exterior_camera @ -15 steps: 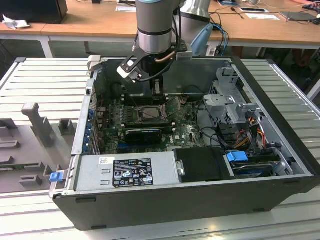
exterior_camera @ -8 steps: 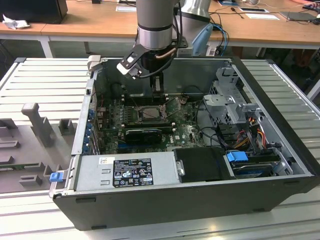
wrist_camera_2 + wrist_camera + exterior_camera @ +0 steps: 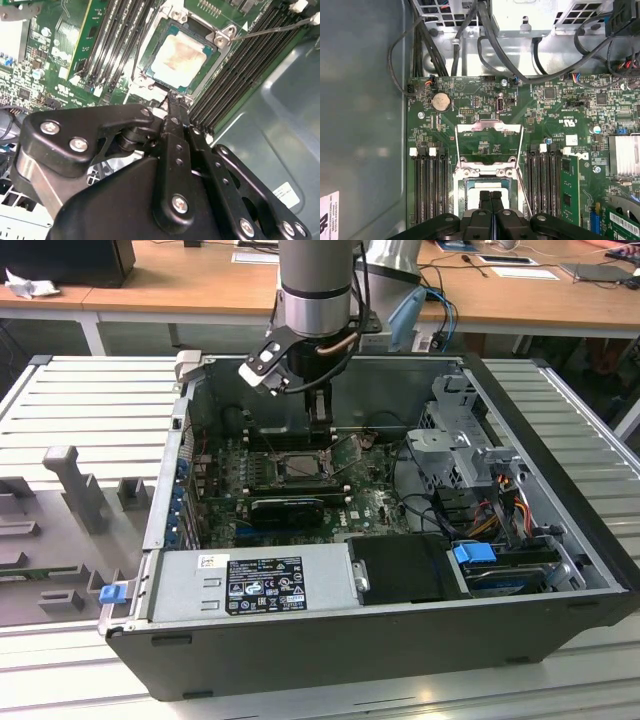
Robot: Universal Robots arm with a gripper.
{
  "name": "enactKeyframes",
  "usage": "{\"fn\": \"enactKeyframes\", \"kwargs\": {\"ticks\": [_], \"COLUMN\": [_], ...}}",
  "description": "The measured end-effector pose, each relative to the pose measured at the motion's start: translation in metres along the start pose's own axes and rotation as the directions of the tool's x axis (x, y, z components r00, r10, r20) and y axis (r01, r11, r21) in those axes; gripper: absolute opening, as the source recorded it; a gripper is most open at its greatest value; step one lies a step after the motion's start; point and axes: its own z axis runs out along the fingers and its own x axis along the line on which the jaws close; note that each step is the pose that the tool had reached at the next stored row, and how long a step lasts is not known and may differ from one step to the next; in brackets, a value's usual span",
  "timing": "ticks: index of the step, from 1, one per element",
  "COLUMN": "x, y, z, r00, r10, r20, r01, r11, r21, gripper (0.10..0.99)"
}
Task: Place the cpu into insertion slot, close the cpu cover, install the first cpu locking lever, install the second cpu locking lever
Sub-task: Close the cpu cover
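Note:
The cpu [image 3: 177, 57], a pale square chip, lies flat in the insertion slot [image 3: 150, 80], the black socket on the green board. In the first wrist view the cpu [image 3: 482, 186] shows just beyond my fingertips. Past the slot, the cpu cover [image 3: 489, 129] is swung open, its window showing board behind it. A thin locking lever [image 3: 522, 192] stands free beside the slot; in the second wrist view the lever [image 3: 270, 30] is a raised wire. My gripper [image 3: 491, 197] is shut with nothing between its fingers, its tip [image 3: 171, 102] at the slot's near edge. In the exterior view my gripper [image 3: 320, 418] hangs over the slot [image 3: 298, 466].
Black memory slots [image 3: 430, 185] flank the socket on both sides, one holding a green module [image 3: 568, 185]. Cables [image 3: 485, 35] loop past the board. In the open case, a power supply [image 3: 255, 580] and a drive cage [image 3: 460, 440] stand near the walls. A grey fixture [image 3: 75, 490] sits outside the case.

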Motion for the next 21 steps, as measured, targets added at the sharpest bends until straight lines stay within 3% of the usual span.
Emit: {"fn": "enactKeyframes", "kwargs": {"ticks": [2,9,11,13,17,21], "x": [0.0001,0.0006,0.0007,0.0010,0.0013,0.0018], "y": [0.0003,0.0130,0.0196,0.0318,0.0416,0.0588], "z": [-0.0037,-0.0071,-0.0066,-0.0056,-0.0048,-0.0030], "r00": [1.0000,1.0000,1.0000,1.0000,1.0000,1.0000], "r10": [0.000,0.000,0.000,0.000,0.000,0.000], "r20": [0.0001,-0.0002,0.0000,0.0000,0.0001,-0.0002], "r01": [0.000,0.000,0.000,0.000,0.000,0.000], "r11": [1.0000,1.0000,1.0000,1.0000,1.0000,1.0000], "r21": [0.000,0.000,0.000,0.000,0.000,0.000], "gripper": [0.106,0.106,0.106,0.106,0.106,0.106]}}
